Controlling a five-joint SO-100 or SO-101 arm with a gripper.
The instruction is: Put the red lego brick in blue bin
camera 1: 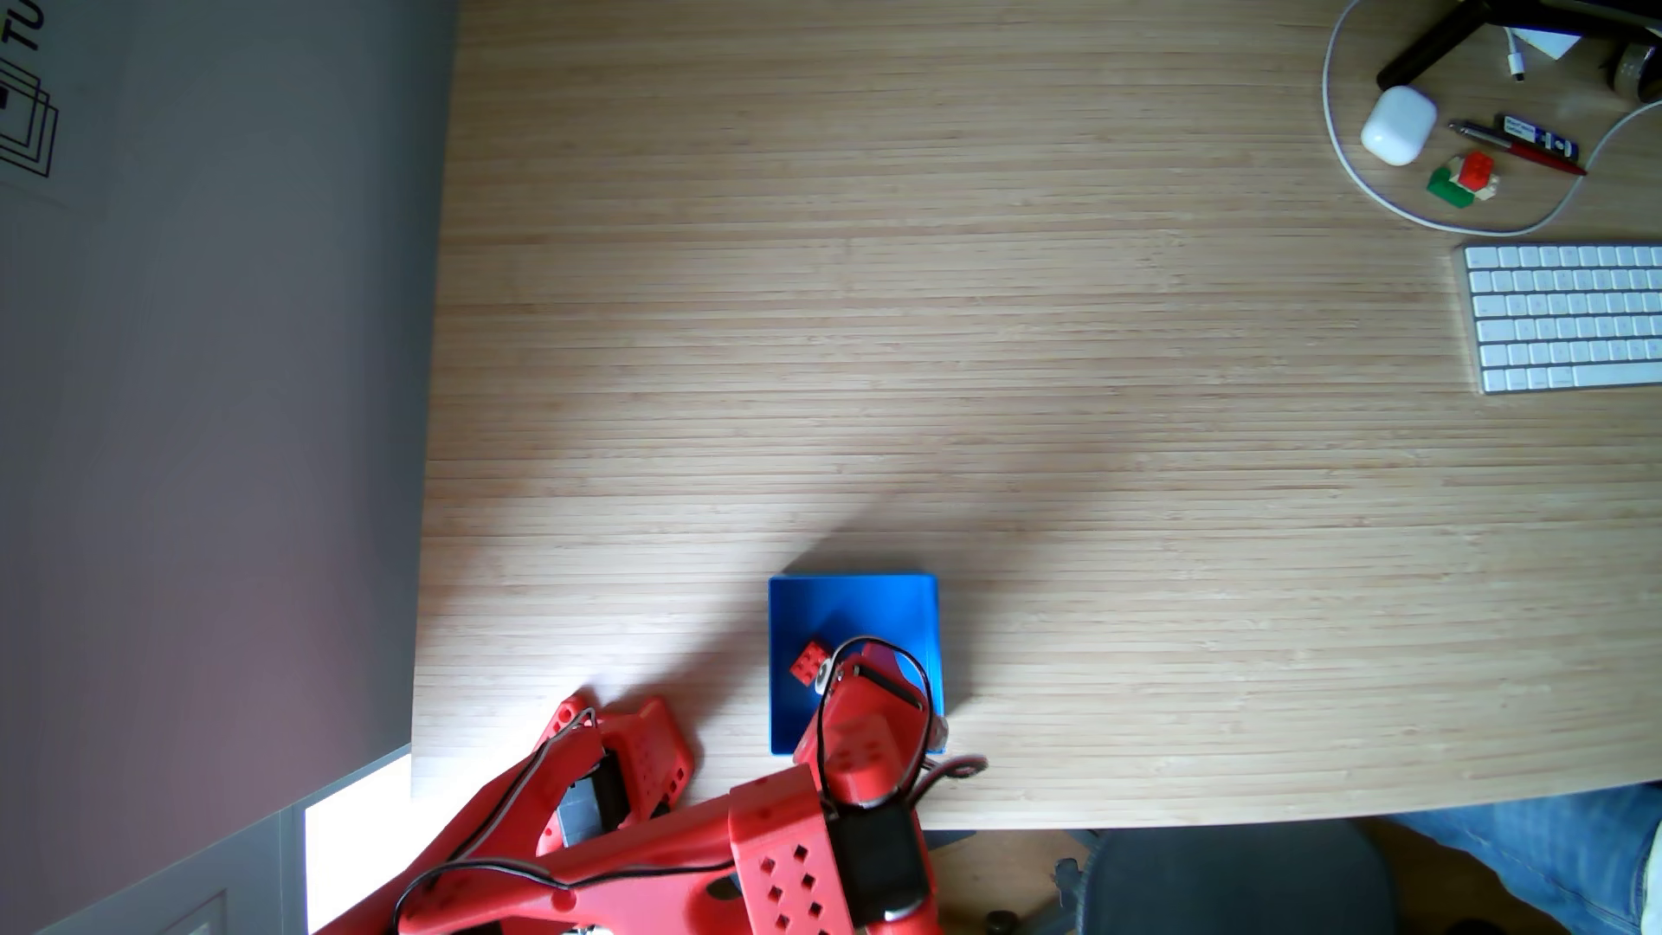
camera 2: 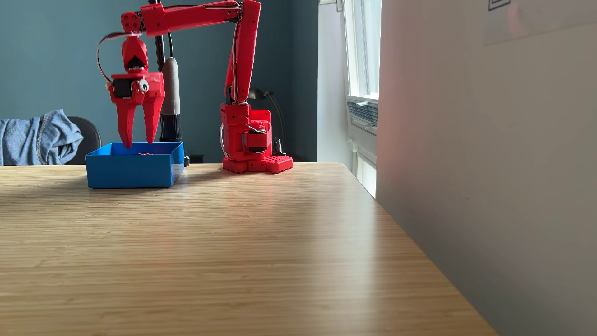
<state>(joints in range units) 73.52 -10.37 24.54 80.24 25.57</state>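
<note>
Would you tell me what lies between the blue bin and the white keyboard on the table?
Nothing: in a fixed view, only bare wooden table stretches from the blue bin to the keyboard.

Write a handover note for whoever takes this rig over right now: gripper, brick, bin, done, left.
Gripper: open, empty, fingertips at about the rim of the blue bin, pointing down.
Red lego brick: lying on the bin floor, apart from the fingers.
Blue bin: on the table near the arm's base.
Done: brick is in the bin.
Left: probably just lift the arm clear and retract.
</note>
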